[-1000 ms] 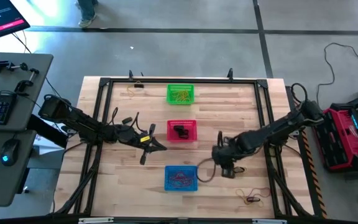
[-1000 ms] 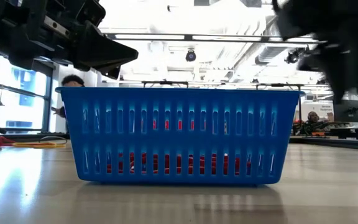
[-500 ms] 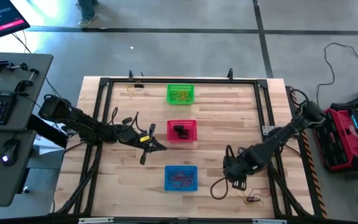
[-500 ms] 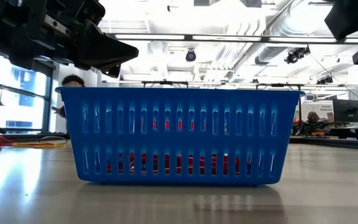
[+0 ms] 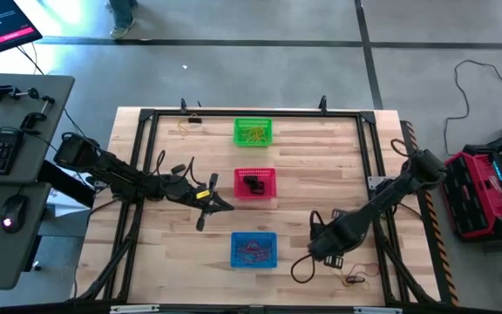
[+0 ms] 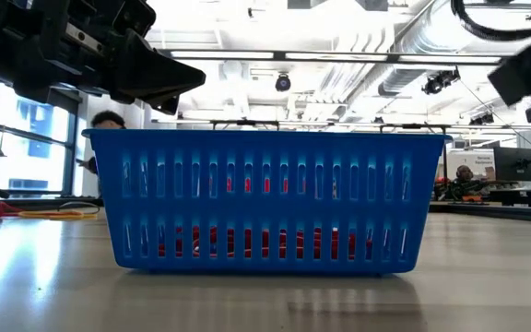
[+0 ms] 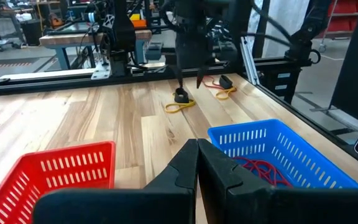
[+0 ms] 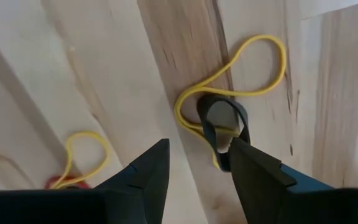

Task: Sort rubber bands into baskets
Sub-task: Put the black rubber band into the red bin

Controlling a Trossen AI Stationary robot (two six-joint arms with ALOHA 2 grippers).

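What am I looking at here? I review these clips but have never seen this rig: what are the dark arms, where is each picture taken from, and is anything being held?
Two robot arms work at a wooden table. One picture looks straight down, one sits at table height, and one camera rides on each wrist.

From above, three baskets line the middle: green basket, red basket, blue basket.

The left gripper is shut and empty, waiting beside the red basket.

The right gripper is open, poised just above a black rubber band overlapping a yellow rubber band. Nothing is held yet. Another yellow band lies nearby.
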